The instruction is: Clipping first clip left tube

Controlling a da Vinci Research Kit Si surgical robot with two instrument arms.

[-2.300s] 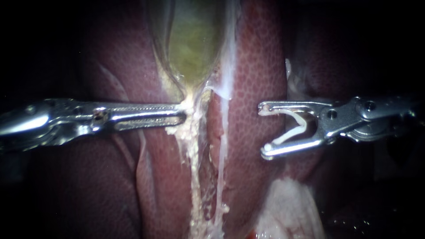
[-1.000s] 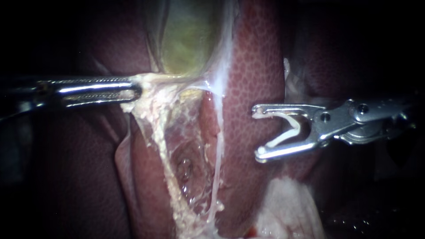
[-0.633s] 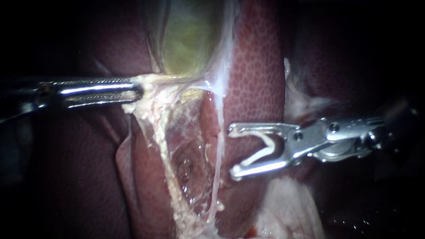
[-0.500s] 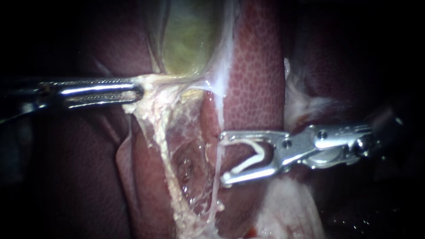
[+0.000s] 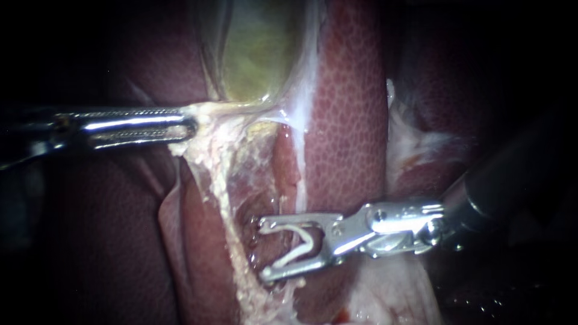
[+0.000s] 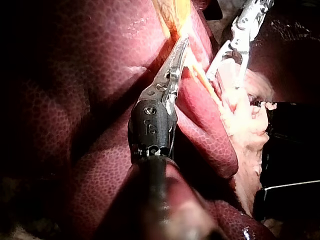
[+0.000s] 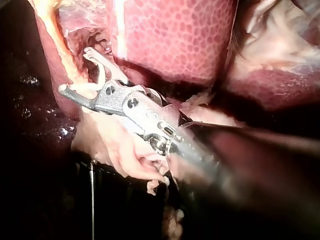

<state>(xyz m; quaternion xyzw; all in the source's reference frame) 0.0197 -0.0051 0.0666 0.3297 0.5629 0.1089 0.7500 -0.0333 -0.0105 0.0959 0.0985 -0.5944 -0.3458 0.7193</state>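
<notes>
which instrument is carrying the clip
The right instrument, coming in from the right: a white clip sits between its spread jaws. The left instrument has no clip; its jaws are clamped on pale tissue below the gallbladder.

Gallbladder (image 5: pixel 259 54) above clip (image 5: pixel 293 255) (liver (image 5: pixel 346 120) behind)

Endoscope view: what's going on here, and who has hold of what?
The left instrument grips pale tissue just below the gallbladder and holds it stretched sideways over the liver. The right instrument carries a white clip, spread wide in its jaws, with the tips right beside the left tube. The clip is not yet squeezed shut on anything.
</notes>
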